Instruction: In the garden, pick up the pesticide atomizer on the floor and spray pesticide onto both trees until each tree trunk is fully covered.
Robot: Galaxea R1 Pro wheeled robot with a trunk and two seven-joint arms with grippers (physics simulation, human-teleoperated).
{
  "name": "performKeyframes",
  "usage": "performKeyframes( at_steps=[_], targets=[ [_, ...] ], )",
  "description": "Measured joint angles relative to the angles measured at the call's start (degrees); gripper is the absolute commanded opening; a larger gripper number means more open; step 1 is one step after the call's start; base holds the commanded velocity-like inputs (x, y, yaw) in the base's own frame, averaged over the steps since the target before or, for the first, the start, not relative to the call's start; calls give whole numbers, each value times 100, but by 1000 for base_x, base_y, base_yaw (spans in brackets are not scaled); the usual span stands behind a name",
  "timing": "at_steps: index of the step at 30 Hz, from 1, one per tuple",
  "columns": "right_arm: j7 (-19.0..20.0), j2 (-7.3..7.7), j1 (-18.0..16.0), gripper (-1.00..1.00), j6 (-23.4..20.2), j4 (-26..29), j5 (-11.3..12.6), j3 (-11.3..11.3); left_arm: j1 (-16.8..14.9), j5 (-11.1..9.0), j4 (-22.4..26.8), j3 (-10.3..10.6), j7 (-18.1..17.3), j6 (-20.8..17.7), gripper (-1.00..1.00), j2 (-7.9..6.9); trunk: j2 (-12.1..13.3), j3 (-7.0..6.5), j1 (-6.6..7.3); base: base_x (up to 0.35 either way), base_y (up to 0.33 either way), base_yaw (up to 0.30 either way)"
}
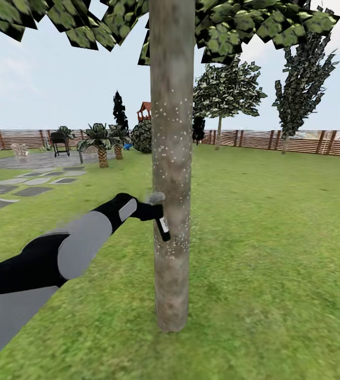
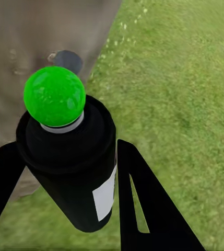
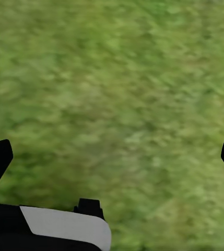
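Left hand [image 2: 65,172] was clamped on the pesticide atomizer [image 2: 72,167], fingers on either side of the black bottle; a green ball sat on the bottle's top in the left wrist view. Head view: the atomizer [image 1: 159,219] was held up against the tree trunk [image 1: 171,158], just ahead of the hand. White pesticide specks [image 1: 176,129] dotted the bark from above the hand to a little below it. The trunk's lowest stretch, below the hand, looked bare of specks, as did its top near the leaves. Judged: first trunk part covered; second tree [image 1: 225,92], well beyond the hand by the fence, presumably untreated. Right hand [image 3: 112,157] was spread wide over lawn [image 3: 117,78], empty.
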State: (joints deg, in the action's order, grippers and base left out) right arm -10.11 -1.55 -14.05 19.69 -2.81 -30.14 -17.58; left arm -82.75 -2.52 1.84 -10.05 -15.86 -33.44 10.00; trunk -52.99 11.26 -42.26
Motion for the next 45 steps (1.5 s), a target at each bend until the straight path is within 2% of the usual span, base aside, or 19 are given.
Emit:
performKeyframes(
  at_steps=[3, 4, 5, 6, 7, 9, 11, 12, 14, 16, 18, 19, 28, 34, 41, 42, 43, 44, 45],
  targets=[
    [0, 3, -1, 100, 0, 0, 0, 0, 345, 3, 1, 4, 62, 354, -100, 0, 0, 0, 0, 0, 0, 0],
    [0, 4, -1, 100, 0, 0, 0, 0, 573, -13, 0, -22, 108, 588, -100, 0, -1, -1, 0, 0, 0, 0],
    [0, 3, -1, 100, 0, 0, 0, 0, 762, 75, -5, 52, 130, 746, -100, 0, 1, 0, 0, 0, 0, 0],
    [0, 4, -1, 100, 0, 0, 0, 0, 881, 146, -5, 17, 136, 865, -100, 0, 0, 0, 0, 0, 0, 0],
    [0, 5, -1, 100, 0, 0, 0, 0, 1154, 367, 15, -21, 146, 1180, -100, 0, -2, -1, 1, 0, 0, 0],
    [0, 6, -1, 100, 0, 0, 0, 0, 1556, 538, -12, 22, 158, 1613, -100, 0, 0, 0, 0, 0, 0, 0],
    [0, 1, -1, 100, 0, 0, 0, 0, 1904, 590, -7, 26, 364, 2044, -100, 0, 0, 0, 0, 0, 0, 0],
    [0, 0, -1, 100, 0, 0, 0, 0, 2118, 593, -2, 9, 630, 2279, -100, 0, -1, -1, 0, 0, 0, 0],
    [0, -4, -1, 100, 0, -4, 0, 5, 2456, 598, -6, -2, 848, 2561, -100, 0, -1, -1, 0, 0, 0, 0],
    [0, -9, -1, 100, 0, -12, 0, 7, 2590, 595, 3, -10, 902, 2794, -100, 0, -1, -1, 0, 0, 0, 0],
    [0, -5, -1, 100, 0, -11, 0, 2, 2878, 603, 0, -2, 921, 3358, -100, -3, -1, -1, 0, -128, 82, 0],
    [0, -4, -1, 100, 0, -7, 0, 4, 3000, 606, -3, 2, 919, 3481, -100, -1, 0, 0, -1, -259, 160, 0],
    [-22, 8, -1, 100, 0, 27, 8, 9, 3123, 597, -9, 4, 918, 3616, -100, 0, -1, -2, 0, -321, 176, 0],
    [-29, 64, -1, 100, -12, 272, 7, 8, 3132, 596, -9, 5, 918, 3616, -100, 0, -1, -2, 0, -337, 156, 0],
    [-13, 74, -1, 100, -9, 293, -5, 22, 3375, 605, 5, 7, 918, 3622, -100, -31, -1, -1, 1, -273, 69, 0],
    [-12, 114, -1, 100, -16, 329, -5, 21, 3383, 606, 6, 9, 918, 3628, -100, -35, -1, -2, 0, -48, 10, 0],
    [-11, 218, -10, 100, -67, 656, -3, 10, 3390, 609, 8, 10, 920, 3686, -100, -40, -1, -3, 0, -30, 6, 0],
    [2, 318, -30, 100, -224, 1053, -2, 11, 3393, 610, 9, 12, 923, 3758, -100, -55, -1, -3, 0, -16, 3, 0],
    [94, 431, -104, 100, -619, 1573, -1, 11, 3395, 608, 9, 11, 926, 3828, -100, -99, 0, -2, 0, -8, 2, 0]
  ],
)
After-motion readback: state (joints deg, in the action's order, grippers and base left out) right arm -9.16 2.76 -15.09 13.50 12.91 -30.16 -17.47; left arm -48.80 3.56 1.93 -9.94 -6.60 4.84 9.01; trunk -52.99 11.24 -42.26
